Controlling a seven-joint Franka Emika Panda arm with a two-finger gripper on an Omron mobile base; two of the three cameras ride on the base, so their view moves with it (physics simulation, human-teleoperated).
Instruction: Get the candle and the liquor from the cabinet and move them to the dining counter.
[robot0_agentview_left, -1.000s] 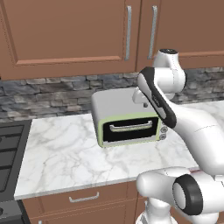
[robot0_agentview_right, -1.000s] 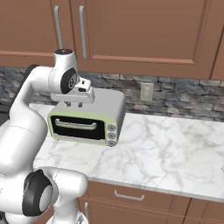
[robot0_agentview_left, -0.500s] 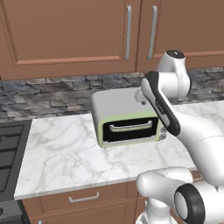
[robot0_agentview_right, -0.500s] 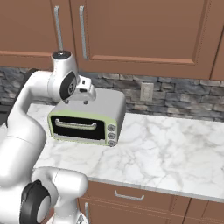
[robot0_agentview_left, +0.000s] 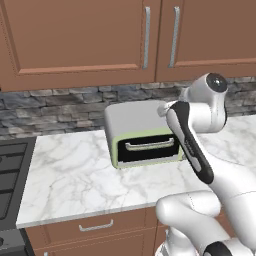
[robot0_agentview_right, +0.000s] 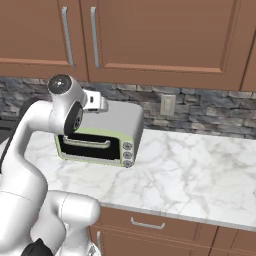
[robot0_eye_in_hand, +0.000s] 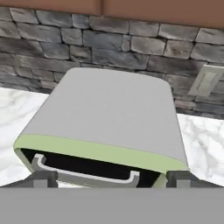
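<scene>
Gripper fingertips (robot0_eye_in_hand: 112, 178) rise as two dark stubs at the bottom of the hand view, set wide apart with nothing between them, looking down on the top of the toaster oven (robot0_eye_in_hand: 109, 118). In the right base view the hand sits just above the oven's near top edge, at the end of the white arm (robot0_agentview_right: 65, 107).

Across the top of both base views runs the cabinet (robot0_agentview_left: 80, 40), a brown wooden wall unit with panelled doors, all of them closed. Two long silver bar handles (robot0_agentview_left: 147, 37) hang side by side where two doors meet, above and a little behind the oven. The candle and the liquor cannot be seen; if they are in the cabinet, the shut doors hide them.

Below the cabinet a grey stone backsplash (robot0_agentview_right: 200, 107) runs along the wall, with a pale wall outlet (robot0_agentview_right: 167, 104) to the right of the oven. Under that lies the counter (robot0_agentview_left: 70, 175), white marble with grey veins, over brown drawers (robot0_agentview_right: 150, 225) with curved handles.

A dark stovetop (robot0_agentview_left: 10, 175) shows at the left edge of the left base view, touching the end of the counter.

On the counter stands the toaster oven, grey on top with a pale green front frame, a dark door and a silver handle; its knobs (robot0_agentview_right: 127, 154) sit on the right of the front.
</scene>
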